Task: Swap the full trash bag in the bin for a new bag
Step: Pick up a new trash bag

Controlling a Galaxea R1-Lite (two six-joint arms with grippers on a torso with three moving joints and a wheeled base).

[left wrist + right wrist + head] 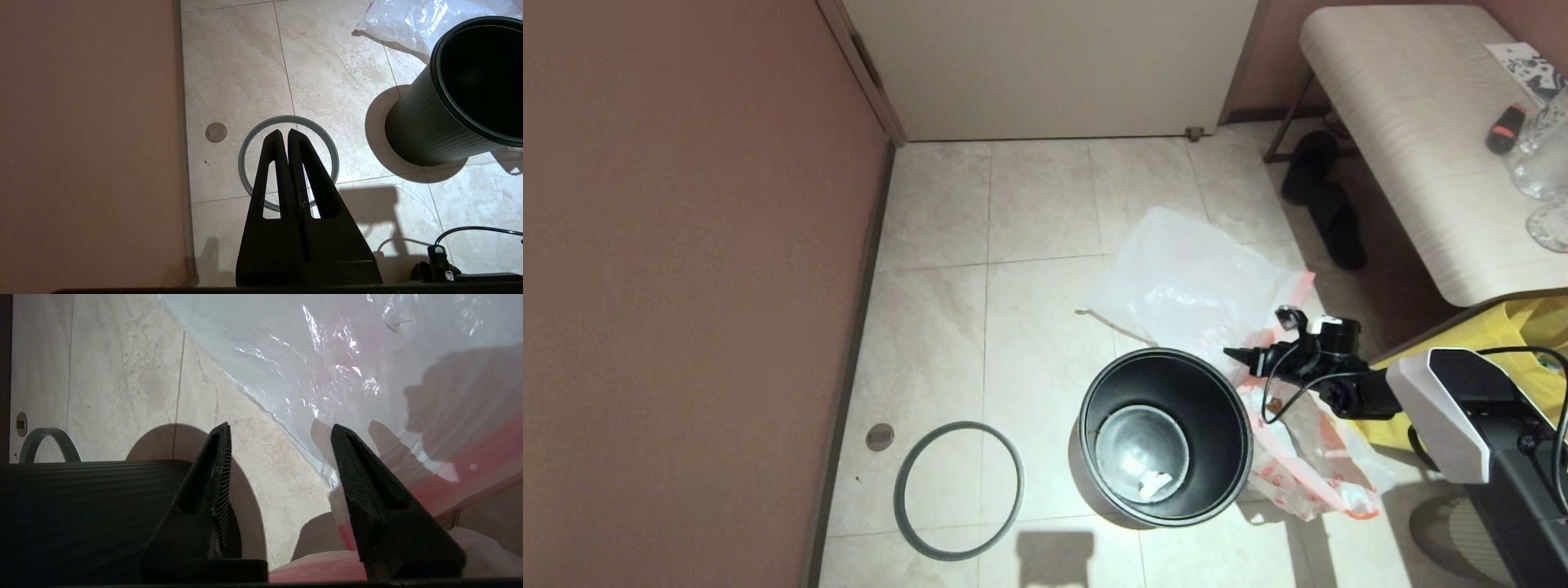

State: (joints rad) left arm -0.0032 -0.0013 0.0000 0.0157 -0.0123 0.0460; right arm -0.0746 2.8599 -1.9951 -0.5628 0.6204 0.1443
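Pink-brown wall fills the nine o'clock side of the head view, meeting pale floor tiles (1029, 327). Near the wall, at about seven o'clock, the grey hoop rim (958, 490) lies flat on the floor, apart from the bin, with a small round floor fitting (880, 437) just beside it. The left gripper (284, 134) hangs above that hoop, its fingers (300, 163) pressed together and holding nothing.

At about five o'clock stands the bin (1165, 437), upright, its glossy black inside bare of any liner, with a white scrap (1153, 485) on its bottom. From twelve to two o'clock of the bin the new bag (1188, 282) lies spread on the tiles, thin and translucent, its pink hem toward the desk. At four o'clock of the bin, touching its wall, sits the full trash bag (1311, 469), crumpled, with red print.

The right gripper (1232, 353) reaches in from three o'clock, just beyond the bin's rim, between the two bags. In the right wrist view its fingers (367, 486) stand apart with nothing between them, over the new bag's edge.

Farther at two o'clock, dark slippers (1323, 204) lie under the desk (1413, 147), and a yellow tote (1515, 343) sits below its edge.
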